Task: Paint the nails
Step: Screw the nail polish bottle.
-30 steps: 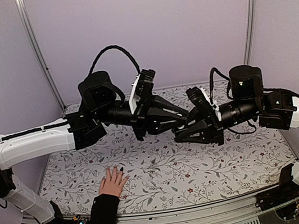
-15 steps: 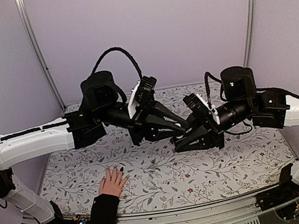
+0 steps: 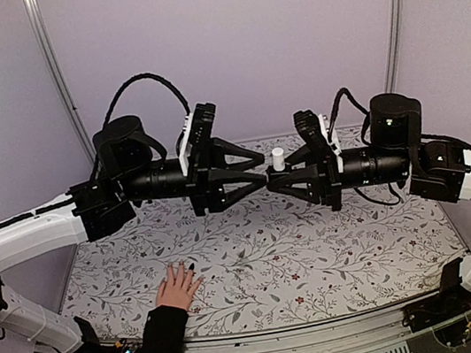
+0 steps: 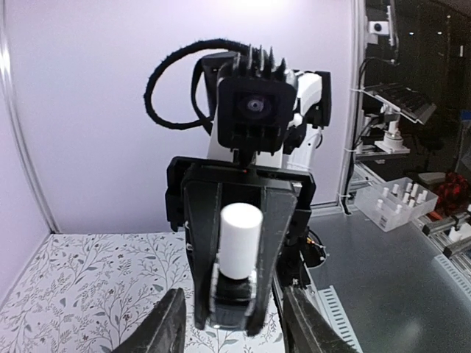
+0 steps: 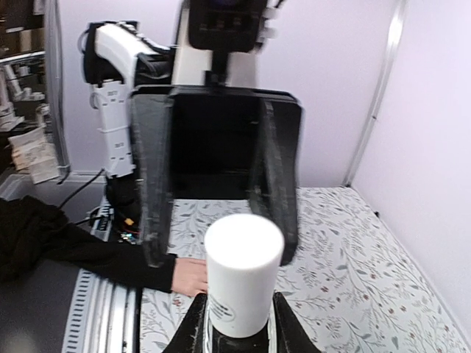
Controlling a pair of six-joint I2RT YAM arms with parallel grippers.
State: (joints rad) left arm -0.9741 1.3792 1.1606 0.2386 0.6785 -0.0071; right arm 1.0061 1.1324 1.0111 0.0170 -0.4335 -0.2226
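The right gripper's jaws gripped the white-capped bottle; facing the bottle, the left gripper's jaws stood open.

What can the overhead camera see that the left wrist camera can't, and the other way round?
Only overhead: the person's hand, fingers spread flat on the floral table, and the left arm. Only left wrist: a bin of white-capped items off beside the table. Both: the right robot hand gripping the white-capped bottle upright, above that table.
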